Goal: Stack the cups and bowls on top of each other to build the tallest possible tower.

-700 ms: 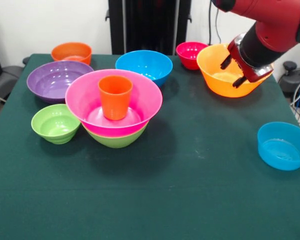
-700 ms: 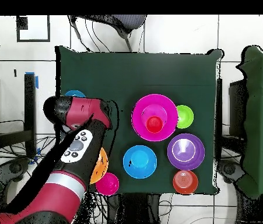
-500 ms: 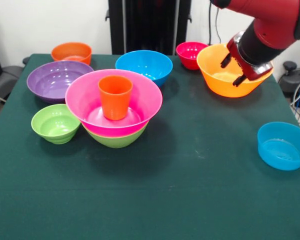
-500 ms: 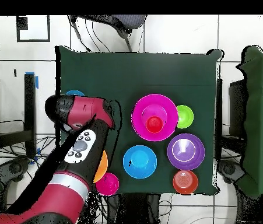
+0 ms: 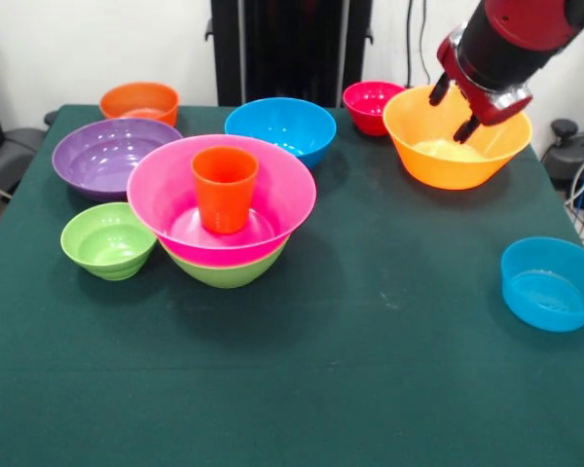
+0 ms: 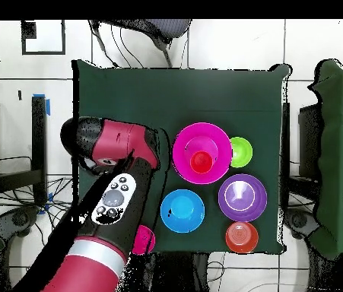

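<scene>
The tool [image 5: 453,109] hangs above the large orange bowl [image 5: 456,146] at the far right of the surface [image 5: 370,370] in the front view, its two dark fingertips [image 5: 464,129] spread apart with nothing between them, one near the bowl's far rim and the other over its hollow. The tower [image 5: 223,216] stands left of the middle: a green bowl [image 5: 229,271] lowest, the large pink bowl [image 5: 180,190] nested in it, and the orange cup [image 5: 224,188] upright in the pink bowl's centre. Just beside the tower on the left sits a small green bowl [image 5: 108,239], touching or nearly touching the pink rim. Behind it lie the purple bowl [image 5: 109,156] and the small orange bowl [image 5: 139,100], with a medium blue bowl [image 5: 280,127] behind the tower and a small red bowl [image 5: 371,104] next to the large orange one. A small blue bowl [image 5: 551,283] sits alone at the right edge. In the overhead view the red arm [image 6: 106,228] covers the large orange bowl entirely.
</scene>
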`<action>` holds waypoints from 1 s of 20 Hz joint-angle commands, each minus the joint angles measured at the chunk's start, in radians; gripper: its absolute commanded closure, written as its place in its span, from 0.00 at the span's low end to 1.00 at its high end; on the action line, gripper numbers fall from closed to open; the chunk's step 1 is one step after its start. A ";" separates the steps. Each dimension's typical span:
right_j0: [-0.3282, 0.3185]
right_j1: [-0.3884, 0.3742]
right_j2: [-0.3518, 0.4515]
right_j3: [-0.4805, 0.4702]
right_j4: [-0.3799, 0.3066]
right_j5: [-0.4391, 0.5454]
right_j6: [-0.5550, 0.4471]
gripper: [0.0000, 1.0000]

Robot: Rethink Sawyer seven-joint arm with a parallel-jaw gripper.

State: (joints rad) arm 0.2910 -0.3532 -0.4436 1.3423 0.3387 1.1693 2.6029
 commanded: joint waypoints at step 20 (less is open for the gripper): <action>0.149 0.141 0.114 0.097 0.139 -0.063 0.305 0.00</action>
State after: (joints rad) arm 0.4125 -0.2917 -0.4417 1.4110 0.4295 1.1691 2.6303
